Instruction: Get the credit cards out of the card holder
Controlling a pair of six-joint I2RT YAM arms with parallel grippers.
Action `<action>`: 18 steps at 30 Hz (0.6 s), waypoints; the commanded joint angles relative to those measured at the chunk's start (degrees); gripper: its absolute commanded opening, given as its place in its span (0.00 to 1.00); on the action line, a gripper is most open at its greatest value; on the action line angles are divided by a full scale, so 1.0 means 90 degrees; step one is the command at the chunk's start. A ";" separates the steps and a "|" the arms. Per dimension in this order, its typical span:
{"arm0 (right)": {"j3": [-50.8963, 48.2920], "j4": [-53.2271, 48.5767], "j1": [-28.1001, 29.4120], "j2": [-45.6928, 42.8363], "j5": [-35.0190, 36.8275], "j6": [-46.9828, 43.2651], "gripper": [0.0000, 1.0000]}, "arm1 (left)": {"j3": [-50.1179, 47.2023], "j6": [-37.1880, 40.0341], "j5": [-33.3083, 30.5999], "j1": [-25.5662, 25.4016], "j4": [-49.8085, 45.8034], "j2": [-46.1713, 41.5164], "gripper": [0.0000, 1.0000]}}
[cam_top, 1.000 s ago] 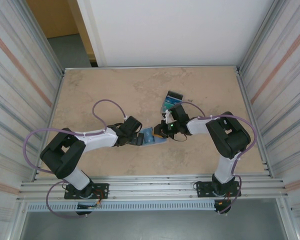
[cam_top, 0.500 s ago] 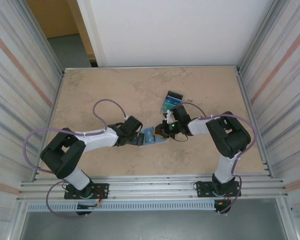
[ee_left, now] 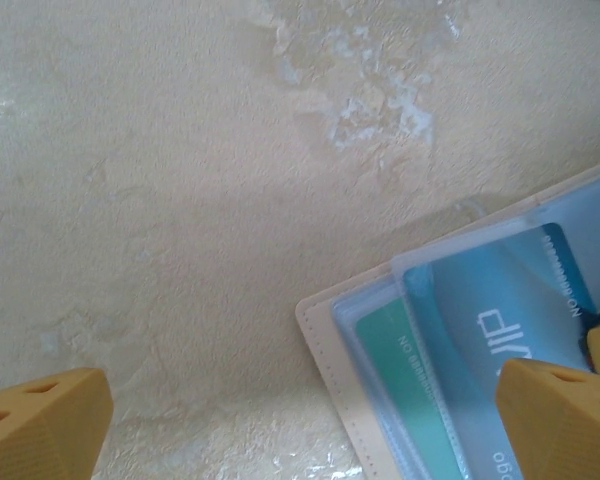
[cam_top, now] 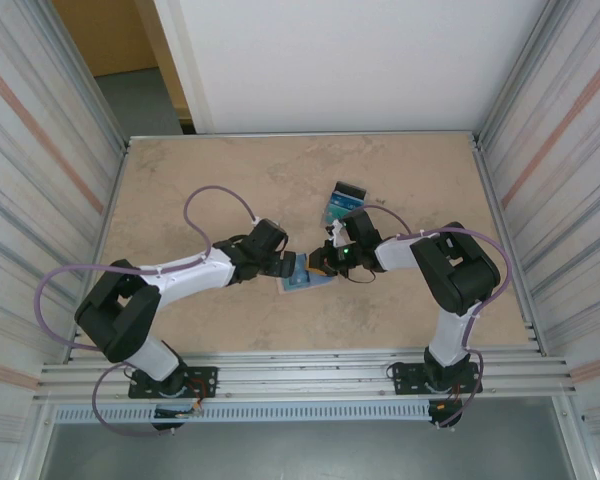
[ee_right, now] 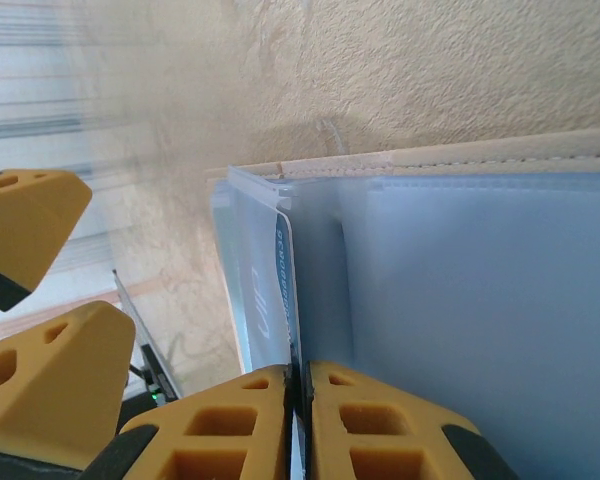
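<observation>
The beige card holder (cam_top: 305,277) lies spread open on the table between my two grippers, light blue inside up. In the left wrist view its beige stitched edge (ee_left: 325,345) frames clear sleeves holding a teal credit card (ee_left: 405,375) and a blue credit card (ee_left: 500,320). My left gripper (cam_top: 287,266) stands wide open over the holder's left end, one fingertip (ee_left: 40,425) over bare table, the other (ee_left: 560,420) over the blue card. My right gripper (ee_right: 302,420) is shut on the edge of the blue card (ee_right: 285,290), which still sits in its sleeve.
A small dark-edged clear box (cam_top: 342,203) with blue-green contents lies just behind the right gripper. Ribbed metal walls (cam_top: 40,170) close off both sides, and a rail (cam_top: 300,372) runs along the near edge. Bare table lies to the far left.
My left arm has risen a little, lifting its open gripper higher over the holder's left end. The right gripper has kept its place and grip.
</observation>
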 commanded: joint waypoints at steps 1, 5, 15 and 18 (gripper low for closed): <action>-0.0059 0.0035 -0.0018 0.0056 -0.0138 0.0121 0.14 | 0.0124 0.0115 0.0058 -0.0041 0.0017 0.0217 0.99; -0.0051 0.0044 -0.0010 0.0049 -0.0149 0.0137 0.14 | 0.0119 0.0122 0.0105 -0.0024 0.0084 0.0422 0.99; -0.0074 0.0051 -0.0001 0.0056 -0.0141 0.0140 0.14 | 0.0029 0.0156 0.0252 -0.0031 0.0138 0.0659 0.99; -0.0067 0.0053 0.0000 0.0056 -0.0146 0.0148 0.14 | -0.0056 0.0135 0.0242 -0.0026 0.0127 0.0667 0.99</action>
